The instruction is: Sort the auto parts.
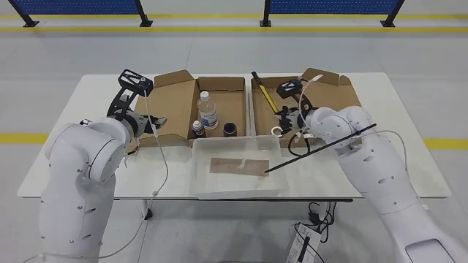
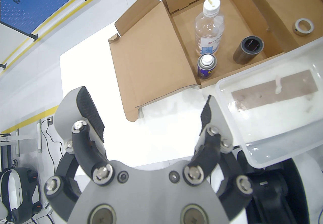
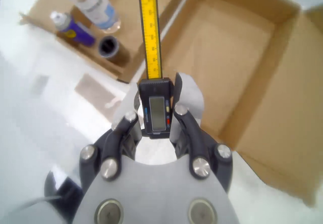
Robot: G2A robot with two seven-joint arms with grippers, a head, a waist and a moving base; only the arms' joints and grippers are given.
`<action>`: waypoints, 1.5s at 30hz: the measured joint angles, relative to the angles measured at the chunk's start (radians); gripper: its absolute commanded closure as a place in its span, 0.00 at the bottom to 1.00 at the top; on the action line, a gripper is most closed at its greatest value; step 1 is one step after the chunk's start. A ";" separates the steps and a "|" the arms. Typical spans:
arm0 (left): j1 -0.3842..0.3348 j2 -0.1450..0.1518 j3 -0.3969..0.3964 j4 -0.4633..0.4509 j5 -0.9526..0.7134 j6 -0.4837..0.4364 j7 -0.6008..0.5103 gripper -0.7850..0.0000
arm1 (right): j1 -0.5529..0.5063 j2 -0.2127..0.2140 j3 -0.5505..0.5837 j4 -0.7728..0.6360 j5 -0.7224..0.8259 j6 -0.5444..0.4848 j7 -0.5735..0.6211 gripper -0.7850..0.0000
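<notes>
The right end effector (image 3: 156,93) is clamped on the black display head of a digital caliper (image 3: 151,33), whose yellow scale sticks out past the fingers over the right cardboard box (image 3: 227,45), close to the wall it shares with the left cardboard box (image 2: 141,63). Whether the caliper touches the box floor cannot be told. The left end effector (image 2: 146,98) hangs with its jaws spread wide and nothing between them, above the white counter (image 2: 83,71) just beside the left box's open flap. Inside that box stand a clear bottle (image 2: 209,30), a small spray can (image 2: 206,66) and a black cylinder (image 2: 248,49). A metal ring (image 2: 304,27) lies in the right box. A clear plastic tray (image 2: 265,134) sits in front of both boxes.
</notes>
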 measured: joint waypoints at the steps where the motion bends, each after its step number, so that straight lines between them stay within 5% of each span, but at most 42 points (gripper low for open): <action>1: 0.000 0.000 0.000 0.000 0.000 0.000 0.000 0.00 | 0.006 -0.001 0.000 0.016 -0.007 0.015 0.000 1.00; 22: 0.000 0.000 0.000 0.000 0.000 0.000 0.000 0.00 | 0.205 -0.069 -0.139 0.428 -0.080 0.047 -0.057 1.00; 45: 0.000 0.000 0.000 0.000 0.000 0.000 0.000 0.00 | 0.248 -0.154 -0.210 0.658 0.032 0.119 -0.156 1.00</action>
